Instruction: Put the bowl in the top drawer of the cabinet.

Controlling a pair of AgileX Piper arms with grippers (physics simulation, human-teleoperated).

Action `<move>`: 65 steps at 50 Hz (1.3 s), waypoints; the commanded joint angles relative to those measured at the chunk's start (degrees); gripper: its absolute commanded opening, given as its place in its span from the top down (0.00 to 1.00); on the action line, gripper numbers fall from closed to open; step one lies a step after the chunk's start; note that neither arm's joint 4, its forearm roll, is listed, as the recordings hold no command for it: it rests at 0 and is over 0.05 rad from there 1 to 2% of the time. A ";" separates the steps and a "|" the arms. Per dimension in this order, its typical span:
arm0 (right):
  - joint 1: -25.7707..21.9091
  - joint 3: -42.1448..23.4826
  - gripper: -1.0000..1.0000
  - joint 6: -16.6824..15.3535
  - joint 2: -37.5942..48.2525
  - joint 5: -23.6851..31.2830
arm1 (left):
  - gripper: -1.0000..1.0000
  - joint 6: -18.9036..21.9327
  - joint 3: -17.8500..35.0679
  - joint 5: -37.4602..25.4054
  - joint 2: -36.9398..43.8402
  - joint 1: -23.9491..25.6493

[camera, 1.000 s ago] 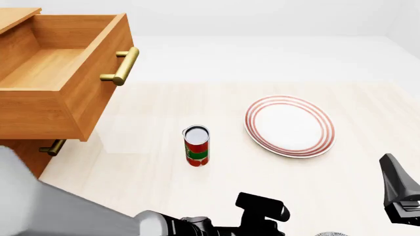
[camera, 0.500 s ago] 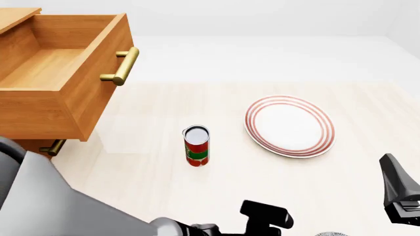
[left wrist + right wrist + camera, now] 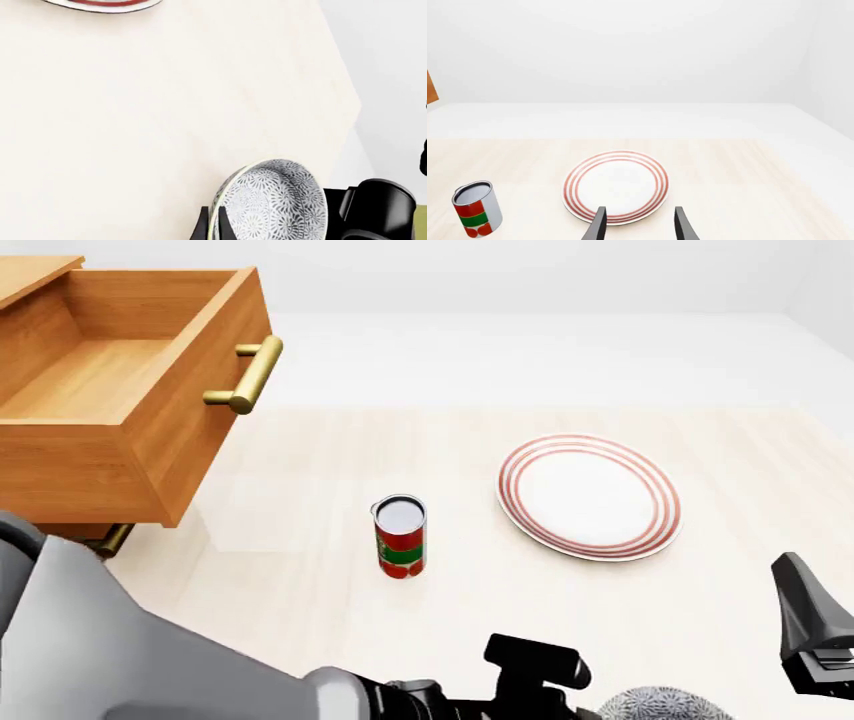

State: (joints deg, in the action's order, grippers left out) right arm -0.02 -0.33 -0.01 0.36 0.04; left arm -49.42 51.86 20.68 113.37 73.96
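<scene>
My left gripper (image 3: 217,222) had its fingers pinched on the rim of the bowl (image 3: 273,205), one finger showing on either side of the thin edge in my left wrist view. The bowl was tipped up on its side there, speckled wall facing the camera, close to the near edge of the table (image 3: 441,640). From the front only the top of the bowl (image 3: 663,705) showed at the bottom border of the picture, just beside the black housing of my left arm.

My right gripper (image 3: 639,222) was spread, two dark fingers apart with nothing between them, pointing over the red-ringed plate (image 3: 616,186). It sat low on the right side of the front view (image 3: 814,635).

The top drawer (image 3: 127,390) stood pulled out of the cabinet (image 3: 34,275) at the far left, its box open upward, the wooden floor bare, the brass handle (image 3: 247,375) on the front facing the table's middle. A lower handle (image 3: 110,538) peeked out under it.

Between the bowl and the drawer lay a broad stretch of bare tabletop. The only upright thing in it was the red and green can (image 3: 400,537), standing left of the plate (image 3: 589,496) and well apart from the drawer front.
</scene>
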 commanded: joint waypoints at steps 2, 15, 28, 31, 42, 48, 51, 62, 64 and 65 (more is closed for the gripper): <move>0.00 0.00 0.00 -0.01 0.00 0.00 | 1.00 1.27 -0.68 -2.12 -3.98 -1.84; 0.01 0.00 0.00 -0.01 -0.01 0.00 | 1.00 3.33 -2.43 -6.42 -10.40 -5.85; 0.01 0.00 0.00 0.00 0.00 0.00 | 1.00 5.36 -1.58 -12.66 -17.05 -8.81; 0.00 0.00 0.00 0.00 0.00 0.00 | 1.00 6.39 -1.09 -14.71 -19.23 -9.74; -0.01 0.00 0.00 -0.01 0.00 0.00 | 1.00 7.68 0.40 -19.06 -23.56 -11.30; 0.00 0.00 0.00 0.00 0.00 0.00 | 1.00 8.26 1.52 -21.44 -25.73 -11.60; 0.01 0.00 0.00 0.00 0.00 0.00 | 1.00 8.48 2.28 -22.74 -26.93 -11.76; 0.01 0.00 0.00 0.01 0.01 0.01 | 1.00 10.10 4.38 -26.88 -30.42 -12.75; 0.00 0.00 0.00 0.00 0.01 0.00 | 1.00 10.57 4.88 -27.97 -31.23 -13.03; 0.01 0.00 0.00 0.00 0.00 0.00 | 1.00 10.76 5.12 -28.46 -31.54 -13.19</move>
State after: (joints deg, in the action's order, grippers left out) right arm -0.01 -0.33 -0.01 0.36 0.04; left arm -40.35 54.81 -3.87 85.38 61.81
